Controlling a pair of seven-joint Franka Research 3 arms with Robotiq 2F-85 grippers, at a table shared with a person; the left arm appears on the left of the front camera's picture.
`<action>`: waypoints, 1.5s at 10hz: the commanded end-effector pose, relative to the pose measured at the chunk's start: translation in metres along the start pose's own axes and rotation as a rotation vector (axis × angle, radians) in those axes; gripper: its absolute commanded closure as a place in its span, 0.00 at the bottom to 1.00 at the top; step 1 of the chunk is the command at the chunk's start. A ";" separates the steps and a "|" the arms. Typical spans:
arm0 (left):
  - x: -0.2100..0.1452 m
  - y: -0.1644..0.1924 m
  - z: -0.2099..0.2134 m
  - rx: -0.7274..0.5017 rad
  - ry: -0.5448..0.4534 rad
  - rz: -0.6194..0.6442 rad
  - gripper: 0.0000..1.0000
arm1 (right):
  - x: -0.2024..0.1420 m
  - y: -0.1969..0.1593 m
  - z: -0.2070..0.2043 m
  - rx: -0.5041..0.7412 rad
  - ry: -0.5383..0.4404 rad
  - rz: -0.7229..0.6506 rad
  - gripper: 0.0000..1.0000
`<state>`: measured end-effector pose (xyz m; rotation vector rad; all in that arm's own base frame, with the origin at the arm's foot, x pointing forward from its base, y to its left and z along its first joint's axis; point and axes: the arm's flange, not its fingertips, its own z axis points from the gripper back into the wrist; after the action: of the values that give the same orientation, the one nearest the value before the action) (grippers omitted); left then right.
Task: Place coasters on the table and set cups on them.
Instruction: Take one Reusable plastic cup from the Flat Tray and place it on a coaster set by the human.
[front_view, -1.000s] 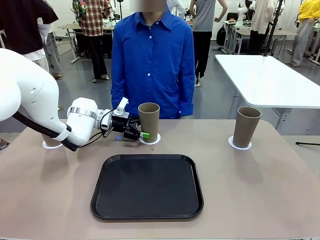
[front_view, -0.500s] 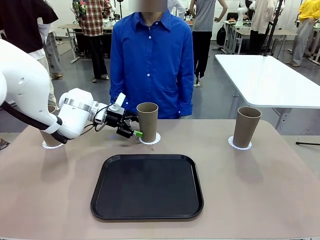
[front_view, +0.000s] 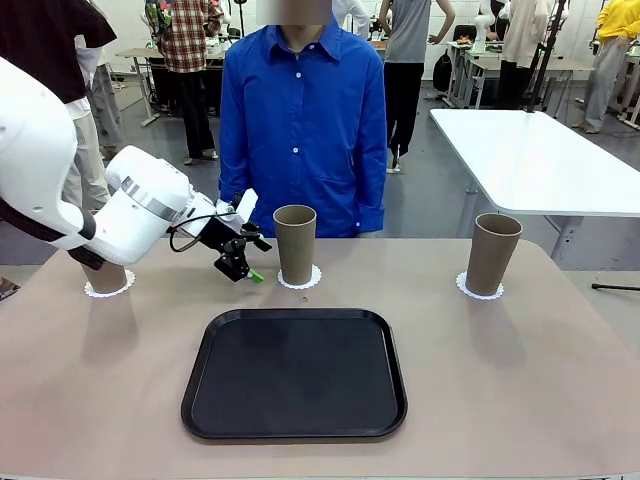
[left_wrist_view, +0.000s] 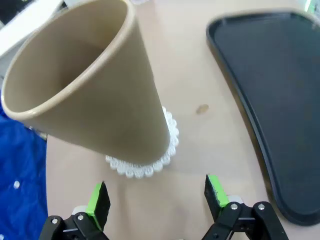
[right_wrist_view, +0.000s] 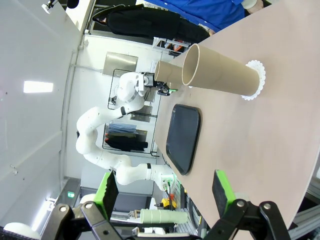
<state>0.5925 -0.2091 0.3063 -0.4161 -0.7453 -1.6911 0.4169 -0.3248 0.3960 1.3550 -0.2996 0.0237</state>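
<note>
The middle cup (front_view: 296, 243) stands upright on a lacy white coaster (front_view: 300, 280) at the far side of the beige table (front_view: 520, 380). My left gripper (front_view: 246, 268) hangs open just left of it, not touching. In the left wrist view the same cup (left_wrist_view: 95, 85) and its coaster (left_wrist_view: 150, 162) lie beyond the open green pads (left_wrist_view: 98, 200), with nothing between them. A second cup (front_view: 493, 253) sits on its coaster (front_view: 478, 290) at the right. A third cup (front_view: 105, 278) on a coaster (front_view: 108, 291) is mostly hidden behind my left arm. My right gripper (right_wrist_view: 165, 192) is open, far from the cup (right_wrist_view: 220, 70).
A black square tray (front_view: 295, 372) lies in the table's middle, near my side. A person in a blue shirt (front_view: 303, 120) stands at the far edge behind the middle cup. A white table (front_view: 540, 160) stands farther back on the right.
My left gripper has drawn back to the left, away from the middle cup, and its arm has risen. The cup stays on its coaster.
</note>
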 end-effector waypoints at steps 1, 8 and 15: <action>0.029 -0.015 0.032 0.011 0.188 0.034 0.00 | -0.001 0.001 -0.001 -0.004 -0.003 -0.003 0.00; 0.140 -0.056 0.154 0.054 0.424 0.472 0.00 | -0.001 0.001 -0.001 -0.004 -0.003 -0.003 0.00; 0.148 -0.056 0.162 0.055 0.413 0.477 0.00 | -0.001 0.001 -0.001 -0.004 -0.003 -0.003 0.00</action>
<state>0.4832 -0.2031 0.5018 -0.1768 -0.3444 -1.2443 0.4170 -0.3247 0.3958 1.3552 -0.2994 0.0237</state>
